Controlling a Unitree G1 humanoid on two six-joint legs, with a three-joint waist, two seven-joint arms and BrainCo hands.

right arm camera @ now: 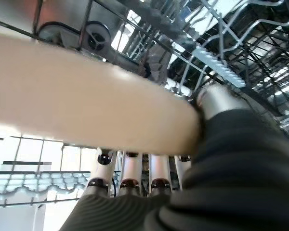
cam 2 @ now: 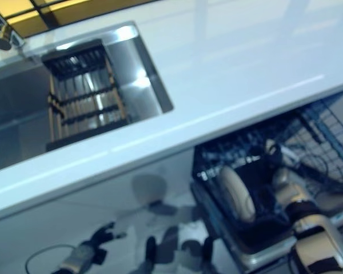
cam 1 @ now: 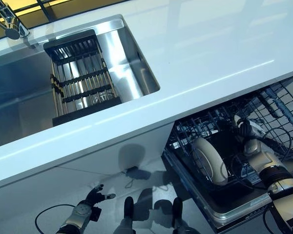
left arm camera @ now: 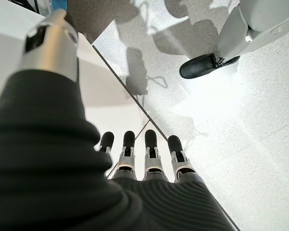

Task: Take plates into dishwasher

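The right hand is beside a cream plate standing in the dishwasher rack. The left hand hangs loose.

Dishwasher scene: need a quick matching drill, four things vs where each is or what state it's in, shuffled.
Things:
1. plate
2. left hand
3. black rack
4. right hand

Places or states:
A. inside the sink
B. on edge in the dishwasher's lower rack
C. fingers straight, low over the floor, holding nothing
D. reached into the dishwasher, beside the plate

Pairs: 1-B, 2-C, 3-A, 4-D
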